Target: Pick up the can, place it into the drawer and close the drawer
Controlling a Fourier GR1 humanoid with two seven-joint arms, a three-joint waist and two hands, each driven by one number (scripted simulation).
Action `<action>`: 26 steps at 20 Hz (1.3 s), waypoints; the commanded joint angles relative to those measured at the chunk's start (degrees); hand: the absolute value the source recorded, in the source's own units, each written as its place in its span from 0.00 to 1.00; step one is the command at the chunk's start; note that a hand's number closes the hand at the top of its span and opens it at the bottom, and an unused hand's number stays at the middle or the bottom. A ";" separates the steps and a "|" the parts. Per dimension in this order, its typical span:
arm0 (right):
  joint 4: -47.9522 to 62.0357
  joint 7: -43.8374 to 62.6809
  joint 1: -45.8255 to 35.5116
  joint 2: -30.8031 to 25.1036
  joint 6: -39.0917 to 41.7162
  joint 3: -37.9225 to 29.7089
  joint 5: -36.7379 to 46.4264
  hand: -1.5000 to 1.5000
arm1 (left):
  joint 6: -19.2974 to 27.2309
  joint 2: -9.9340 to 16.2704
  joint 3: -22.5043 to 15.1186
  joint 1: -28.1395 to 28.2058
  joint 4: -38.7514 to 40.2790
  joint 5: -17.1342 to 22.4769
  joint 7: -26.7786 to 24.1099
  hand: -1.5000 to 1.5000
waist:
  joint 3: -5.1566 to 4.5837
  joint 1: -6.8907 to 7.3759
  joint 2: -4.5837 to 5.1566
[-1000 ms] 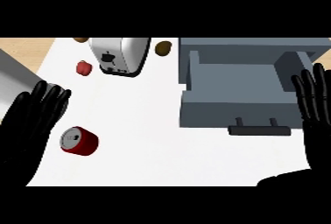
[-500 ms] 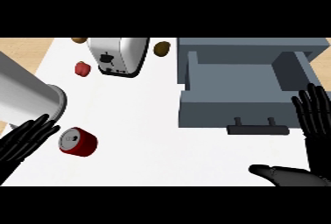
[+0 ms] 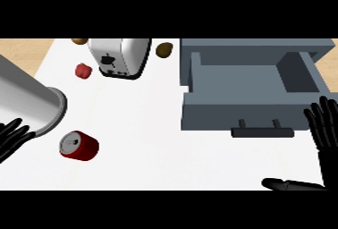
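Observation:
A red can (image 3: 79, 145) with a silver top stands upright on the white counter at the lower left. The grey drawer (image 3: 251, 117) stands pulled open at the upper right, its dark handle (image 3: 262, 132) facing me and nothing showing inside. My left hand (image 3: 12, 138) shows only as straight fingertips at the left edge, just left of the can and apart from it, below the grey cylinder. My right hand (image 3: 325, 129) is open with fingers up at the right edge, beside the drawer's front, its thumb low in the view.
A silver toaster (image 3: 120, 57) stands at the back, with a small red item (image 3: 83, 70) to its left and brown items (image 3: 164, 49) beside it. A grey cylinder stands at the left side. The counter's left edge (image 3: 41, 60) meets a wooden floor.
My left arm has drawn back, the grey cylinder now in fuller view at the left and the hand lower, near the can. The right hand has shifted slightly down. The can and drawer have not moved.

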 commanded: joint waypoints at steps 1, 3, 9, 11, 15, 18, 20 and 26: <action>1.34 -2.13 1.17 -0.51 2.33 -2.05 -1.14 0.00 | 0.95 -1.98 0.91 -0.90 0.26 0.41 3.56 0.00 | -0.01 0.02 0.01; -2.16 -1.42 4.81 0.38 2.61 -1.62 -1.58 0.00 | 2.81 -2.89 -0.42 -4.92 3.39 -2.34 4.42 0.00 | -0.01 -0.33 0.02; -3.57 -0.35 4.26 1.34 3.06 -0.93 0.21 0.00 | -2.31 -6.72 1.27 -4.12 4.99 -5.88 3.14 0.00 | -0.03 -0.07 0.00; 0.16 -3.65 4.39 -0.27 5.45 -4.28 -1.63 0.00 | -4.68 -7.99 1.03 -7.16 9.28 -10.60 0.11 0.00 | -0.03 -0.18 0.03; -1.73 -1.81 4.92 1.69 5.21 -3.11 -1.40 0.00 | -2.97 -10.66 0.04 -8.06 10.22 -14.09 1.28 0.00 | -0.03 -0.09 0.02; 1.73 -5.91 4.76 0.80 6.61 -5.68 -1.39 0.00 | -5.56 -14.61 -0.69 -7.47 12.43 -21.35 -5.12 0.00 | -0.03 -0.10 0.03; 0.63 -7.02 7.02 1.51 7.68 -5.26 -1.25 0.00 | -6.34 -10.97 2.87 -12.29 19.12 -20.00 -5.94 0.00 | -0.03 -0.27 0.05; 1.26 -4.61 4.45 1.72 7.52 -6.76 -1.54 0.00 | -5.55 -14.50 1.71 -12.98 23.48 -29.94 -12.60 0.00 | -0.03 -0.18 0.05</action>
